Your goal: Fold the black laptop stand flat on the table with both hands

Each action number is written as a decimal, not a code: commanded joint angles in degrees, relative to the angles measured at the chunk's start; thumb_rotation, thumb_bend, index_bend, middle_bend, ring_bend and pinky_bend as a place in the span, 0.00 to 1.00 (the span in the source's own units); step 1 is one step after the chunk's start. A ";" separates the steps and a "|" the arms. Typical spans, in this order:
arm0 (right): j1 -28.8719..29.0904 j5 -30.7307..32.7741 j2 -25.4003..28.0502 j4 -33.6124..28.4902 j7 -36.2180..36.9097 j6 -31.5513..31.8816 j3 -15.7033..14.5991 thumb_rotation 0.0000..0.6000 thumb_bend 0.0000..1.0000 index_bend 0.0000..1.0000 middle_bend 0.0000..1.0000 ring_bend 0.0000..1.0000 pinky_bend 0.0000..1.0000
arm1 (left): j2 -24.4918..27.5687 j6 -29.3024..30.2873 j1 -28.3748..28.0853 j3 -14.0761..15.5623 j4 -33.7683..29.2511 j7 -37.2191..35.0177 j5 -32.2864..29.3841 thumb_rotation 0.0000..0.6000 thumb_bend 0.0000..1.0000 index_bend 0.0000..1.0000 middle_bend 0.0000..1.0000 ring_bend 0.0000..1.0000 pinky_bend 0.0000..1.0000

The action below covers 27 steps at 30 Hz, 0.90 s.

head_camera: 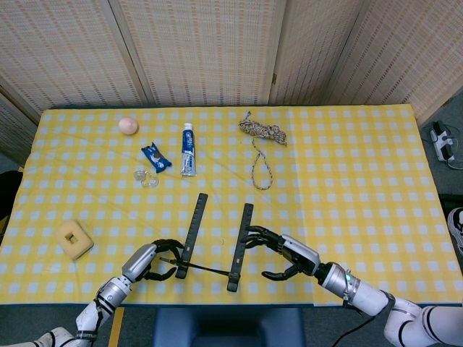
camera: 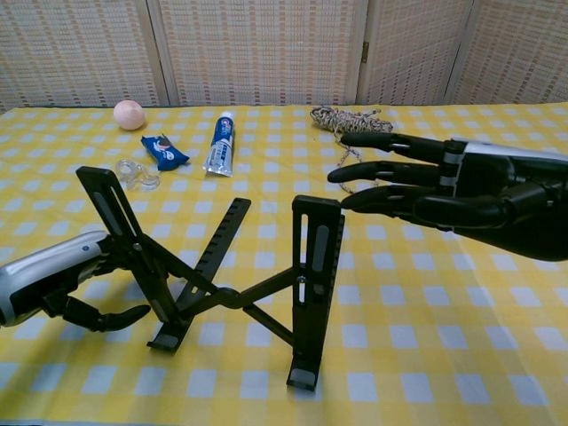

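Note:
The black laptop stand (head_camera: 214, 241) stands unfolded near the table's front edge, its two slotted arms raised and joined by crossed bars (camera: 232, 297). My left hand (camera: 55, 282) is at the left upright, fingers curved behind it and thumb low beside its foot, with no firm hold visible; in the head view the left hand (head_camera: 153, 261) is against the stand's left end. My right hand (camera: 444, 188) is open with fingers stretched out, their tips right at the top of the right upright. The head view shows the right hand (head_camera: 282, 253) just right of the stand.
A toothpaste tube (head_camera: 188, 149), a blue snack packet (head_camera: 155, 156), a clear plastic piece (head_camera: 145, 176) and a peach-coloured ball (head_camera: 128, 125) lie further back on the left. A coiled rope (head_camera: 262, 137) lies at the back centre and a yellow sponge (head_camera: 74, 239) at the front left.

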 commanded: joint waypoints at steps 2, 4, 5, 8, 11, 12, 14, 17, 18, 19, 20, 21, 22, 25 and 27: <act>-0.11 -0.06 0.06 0.10 0.17 0.03 -0.07 1.00 0.34 0.10 0.20 0.19 0.03 | -0.38 0.00 -0.02 0.03 0.37 0.11 -0.09 1.00 0.44 0.51 0.32 0.26 0.21; -0.18 -0.03 0.08 0.13 0.20 0.02 -0.09 1.00 0.34 0.10 0.20 0.19 0.03 | -0.51 0.11 0.01 0.10 0.48 0.12 -0.04 1.00 0.44 0.52 0.32 0.26 0.21; -0.22 -0.07 0.11 0.16 0.26 0.04 -0.12 1.00 0.34 0.10 0.20 0.19 0.03 | -0.59 0.19 0.02 0.13 0.53 0.14 -0.01 1.00 0.44 0.52 0.32 0.26 0.21; -0.31 -0.11 0.13 0.27 0.36 0.10 -0.14 1.00 0.34 0.10 0.20 0.19 0.03 | -0.74 0.17 -0.01 0.18 0.63 0.15 -0.06 1.00 0.44 0.52 0.32 0.26 0.21; -0.35 -0.20 0.17 0.30 0.41 0.13 -0.15 1.00 0.34 0.10 0.20 0.19 0.03 | -0.85 0.18 -0.03 0.16 0.65 0.09 -0.16 1.00 0.44 0.52 0.32 0.26 0.21; -0.36 -0.25 0.19 0.29 0.43 0.14 -0.18 1.00 0.34 0.10 0.20 0.19 0.03 | -0.89 0.25 0.00 0.11 0.66 0.10 -0.23 1.00 0.44 0.52 0.33 0.26 0.21; -0.42 -0.31 0.23 0.31 0.38 0.18 -0.21 1.00 0.34 0.10 0.20 0.19 0.03 | -0.94 0.48 0.14 0.06 0.60 0.20 -0.37 1.00 0.44 0.53 0.33 0.26 0.21; -0.49 -0.36 0.27 0.31 0.46 0.26 -0.23 1.00 0.34 0.10 0.20 0.19 0.03 | -0.99 0.62 0.25 0.07 0.58 0.45 -0.45 1.00 0.44 0.53 0.33 0.26 0.21; -0.51 -0.40 0.28 0.32 0.47 0.28 -0.25 1.00 0.34 0.10 0.20 0.19 0.03 | -1.02 0.66 0.28 0.07 0.59 0.56 -0.48 1.00 0.44 0.54 0.33 0.26 0.21; -0.51 -0.43 0.29 0.33 0.47 0.29 -0.26 1.00 0.34 0.10 0.20 0.19 0.03 | -1.07 0.68 0.31 0.06 0.61 0.66 -0.52 1.00 0.44 0.54 0.33 0.26 0.21; -0.56 -0.45 0.30 0.34 0.48 0.35 -0.27 1.00 0.34 0.10 0.20 0.19 0.03 | -1.14 0.72 0.35 0.05 0.62 0.78 -0.58 1.00 0.44 0.55 0.34 0.27 0.21; -0.60 -0.49 0.29 0.36 0.46 0.41 -0.28 1.00 0.34 0.10 0.20 0.19 0.03 | -1.21 0.77 0.40 0.04 0.64 0.85 -0.62 1.00 0.44 0.56 0.34 0.27 0.21; -0.62 -0.52 0.29 0.37 0.49 0.43 -0.29 1.00 0.34 0.10 0.20 0.19 0.03 | -1.29 0.81 0.45 0.04 0.64 0.90 -0.66 1.00 0.44 0.56 0.34 0.27 0.21; -0.68 -0.54 0.31 0.43 0.50 0.48 -0.31 1.00 0.34 0.10 0.20 0.19 0.03 | -1.56 0.91 0.59 0.08 0.67 1.06 -0.73 1.00 0.44 0.58 0.35 0.28 0.21; -0.70 -0.55 0.34 0.44 0.51 0.47 -0.32 1.00 0.34 0.10 0.20 0.19 0.03 | -1.69 0.82 0.63 0.15 0.62 1.21 -0.78 1.00 0.44 0.58 0.35 0.28 0.21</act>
